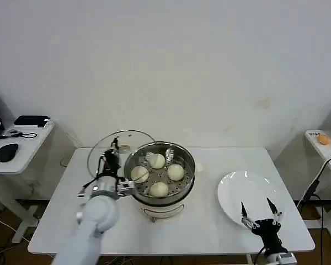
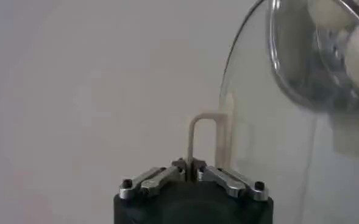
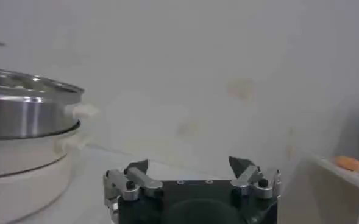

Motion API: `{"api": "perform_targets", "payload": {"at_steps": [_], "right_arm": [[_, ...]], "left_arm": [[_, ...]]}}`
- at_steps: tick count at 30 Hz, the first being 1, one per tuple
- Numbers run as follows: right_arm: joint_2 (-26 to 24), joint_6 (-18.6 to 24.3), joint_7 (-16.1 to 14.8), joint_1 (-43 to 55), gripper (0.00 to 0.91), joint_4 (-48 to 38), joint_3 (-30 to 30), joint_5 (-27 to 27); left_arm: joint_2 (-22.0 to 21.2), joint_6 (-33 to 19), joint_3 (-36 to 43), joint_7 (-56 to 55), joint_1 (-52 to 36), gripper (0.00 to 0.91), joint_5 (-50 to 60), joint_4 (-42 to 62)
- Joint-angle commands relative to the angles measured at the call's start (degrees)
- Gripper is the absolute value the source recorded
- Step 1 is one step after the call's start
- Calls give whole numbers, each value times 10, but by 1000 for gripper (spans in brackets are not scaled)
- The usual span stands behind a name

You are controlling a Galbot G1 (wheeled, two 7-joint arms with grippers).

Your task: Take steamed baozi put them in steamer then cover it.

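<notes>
Left gripper (image 2: 191, 172) pinched tight on cover (image 1: 102, 152) handle (image 2: 203, 139), lid tilted up left of steamer (image 1: 159, 168). Four baozi (image 1: 158, 189) inside. Right gripper (image 1: 260, 212) spread wide, empty, over plate (image 1: 231, 190) edge.

baozi (image 1: 158, 174) in steamer (image 1: 185, 178), cover (image 1: 99, 150) left

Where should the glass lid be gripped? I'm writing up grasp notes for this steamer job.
By its whitish handle, a thin loop standing off the middle of the glass lid. The lid is tilted up beside the steamer, so the handle faces away from the pot; come from that outer side. The left gripper is shut on it that way. The rim looks too thin and slick for a sure grip.
</notes>
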Motion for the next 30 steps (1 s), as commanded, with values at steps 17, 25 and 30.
{"api": "perform_targets", "payload": {"at_steps": [17,25,30], "right_arm": [[5,0,-1,6,907,-11,-19,-17],[3,1,-1,7,907,-15,-24,-18],[2,0,-1,5,907,-13,-24,-17]], "left_arm": [[-154,0,80,31,12,0,165,25],[-160,-10,82,28,25,0,185,34],[-163,-14,79,24,21,0,188,48]]}}
